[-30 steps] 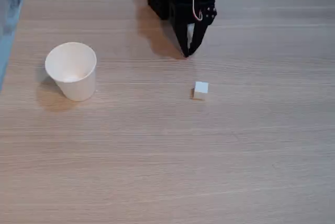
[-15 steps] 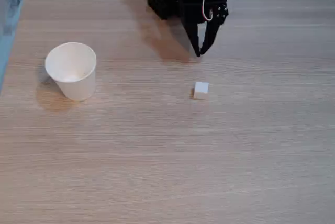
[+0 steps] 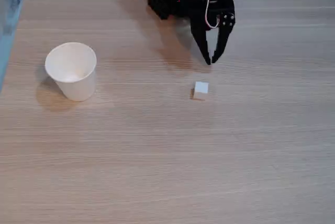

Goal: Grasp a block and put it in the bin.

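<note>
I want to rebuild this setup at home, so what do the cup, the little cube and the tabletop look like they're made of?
The cup looks like matte white paper: thin tapered wall and rolled rim. The cube is matte white with a tan lower edge; possibly painted wood or foam, but it's too small to tell. The tabletop shows light wood grain with a smooth, even finish, likely laminate or veneer.
</note>
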{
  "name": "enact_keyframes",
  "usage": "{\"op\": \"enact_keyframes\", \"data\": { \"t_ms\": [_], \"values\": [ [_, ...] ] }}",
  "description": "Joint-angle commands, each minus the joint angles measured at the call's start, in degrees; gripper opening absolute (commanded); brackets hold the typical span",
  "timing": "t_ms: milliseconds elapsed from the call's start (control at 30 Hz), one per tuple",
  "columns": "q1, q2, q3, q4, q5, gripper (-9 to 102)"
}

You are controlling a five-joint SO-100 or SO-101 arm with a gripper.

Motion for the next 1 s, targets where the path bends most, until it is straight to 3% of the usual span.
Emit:
{"op": "enact_keyframes", "data": {
  "t_ms": [0, 333, 967],
  "values": [
    [1.41, -1.49, -2.37, -1.93, 0.18, 8],
    [4.13, -5.1, -2.55, -7.65, -1.85, 23],
    [8.96, -9.84, -3.34, -15.64, -4.57, 23]
  ]
}}
